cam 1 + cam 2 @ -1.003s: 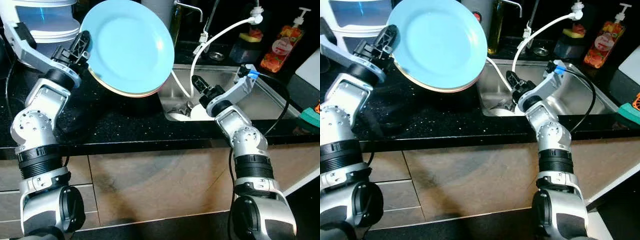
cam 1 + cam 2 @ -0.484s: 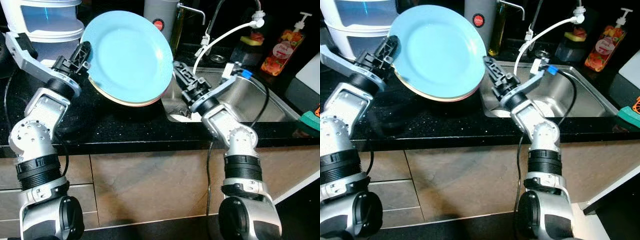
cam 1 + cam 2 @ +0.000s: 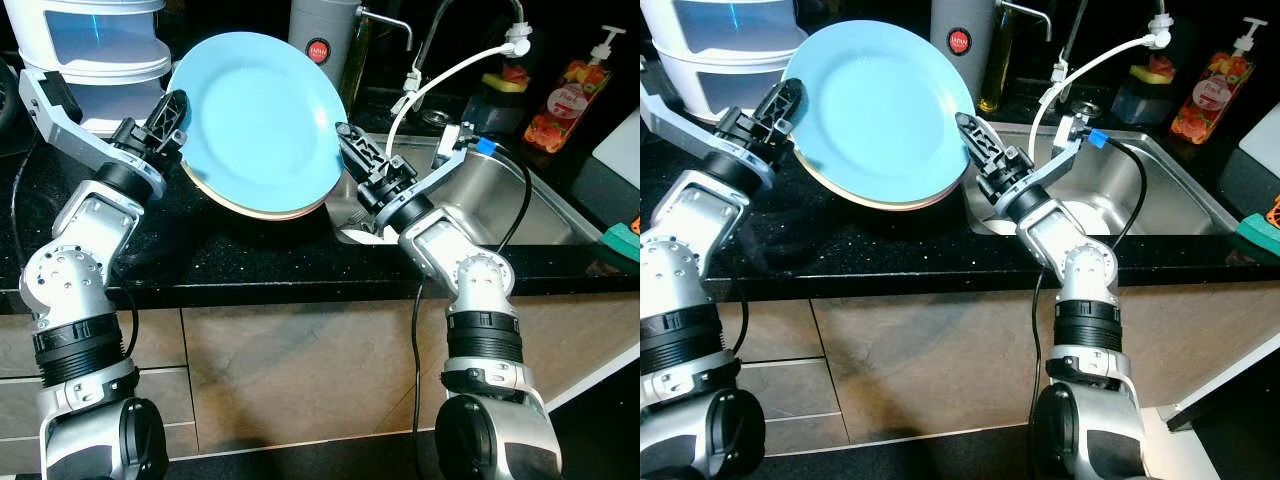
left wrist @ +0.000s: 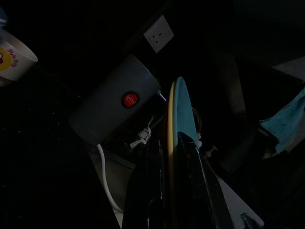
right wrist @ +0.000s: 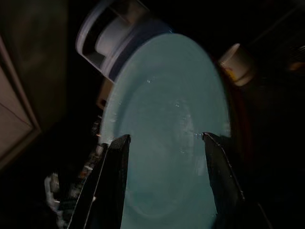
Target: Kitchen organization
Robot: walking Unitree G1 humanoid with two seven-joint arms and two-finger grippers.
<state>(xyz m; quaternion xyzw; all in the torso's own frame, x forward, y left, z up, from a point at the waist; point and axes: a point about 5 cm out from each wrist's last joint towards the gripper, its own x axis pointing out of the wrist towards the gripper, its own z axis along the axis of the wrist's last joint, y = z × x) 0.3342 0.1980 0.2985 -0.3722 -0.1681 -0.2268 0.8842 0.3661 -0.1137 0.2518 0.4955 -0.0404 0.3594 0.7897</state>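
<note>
While the plates are held tilted above the counter, the parts read as follows.

Plates point(image 3: 258, 120): a blue plate in front with a yellow and a red one stacked behind it, raised off the black counter point(image 3: 200, 250), blue face towards the camera.
Left gripper point(image 3: 172, 110): clenched on the stack's left rim; the left wrist view shows one finger on each side of the three edges.
Right gripper point(image 3: 352, 150): fingers spread apart, at the plates' right edge; in the right wrist view the blue face lies between the two fingers; contact cannot be told.
Sink point(image 3: 520, 200): steel basin, just right of the plates, behind the right arm.
Hose point(image 3: 440, 75): white, curving down into the sink.
Cylinder point(image 3: 318, 30): grey, red button, behind the plates.
Soap bottle point(image 3: 570, 90): orange, far right of the counter.
</note>
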